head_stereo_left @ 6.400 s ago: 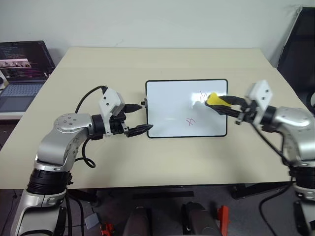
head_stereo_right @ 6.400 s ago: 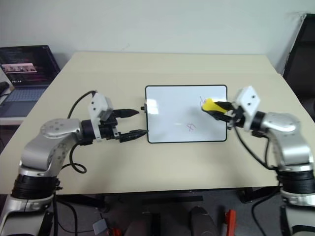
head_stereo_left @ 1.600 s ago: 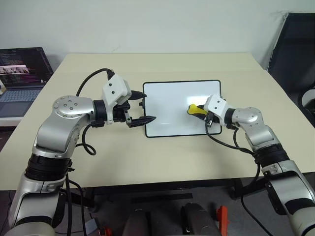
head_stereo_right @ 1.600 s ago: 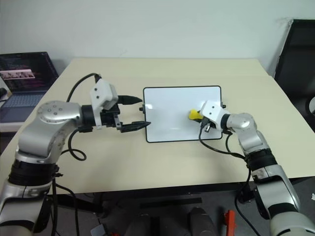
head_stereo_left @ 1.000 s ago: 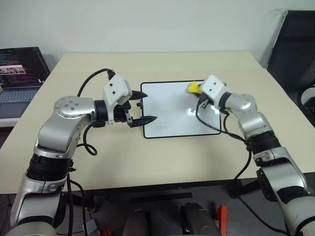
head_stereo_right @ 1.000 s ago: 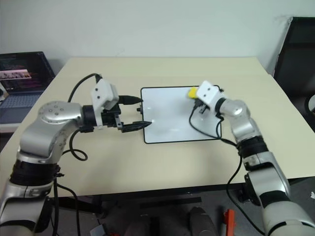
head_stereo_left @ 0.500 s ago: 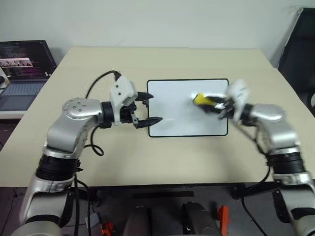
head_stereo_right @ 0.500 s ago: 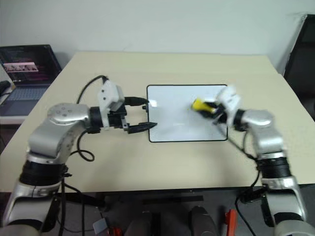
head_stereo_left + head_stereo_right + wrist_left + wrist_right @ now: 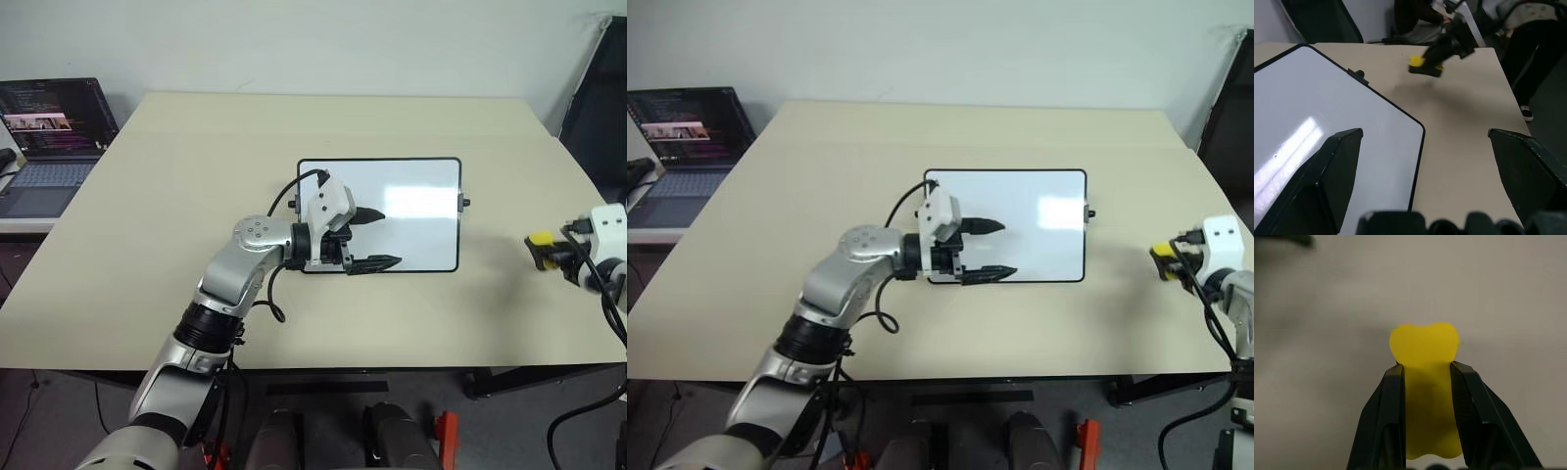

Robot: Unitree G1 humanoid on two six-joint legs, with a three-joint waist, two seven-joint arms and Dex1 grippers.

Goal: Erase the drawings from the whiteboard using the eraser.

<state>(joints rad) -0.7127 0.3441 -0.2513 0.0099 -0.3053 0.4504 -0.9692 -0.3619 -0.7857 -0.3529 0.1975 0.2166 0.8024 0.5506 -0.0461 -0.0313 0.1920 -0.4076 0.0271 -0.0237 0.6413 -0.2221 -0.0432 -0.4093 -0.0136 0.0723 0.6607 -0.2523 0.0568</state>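
The whiteboard lies flat in the middle of the table, its face plain white, and no drawings show on it. My left gripper hovers open over the board's near-left part, one finger above the white face and the other along the near frame. Off the board, to its right and above bare table, my right gripper is shut on the small yellow eraser. In the right wrist view the eraser sticks out between the two black fingers. The left wrist view also shows the eraser beyond the board's corner.
An open laptop stands on a side surface at the far left. A black chair is behind the table's right corner. The beige table spreads wide around the board, and its right edge is close to my right gripper.
My right gripper has swung off the board to the right with the eraser still in it. My left gripper has moved right, over the board's left part.
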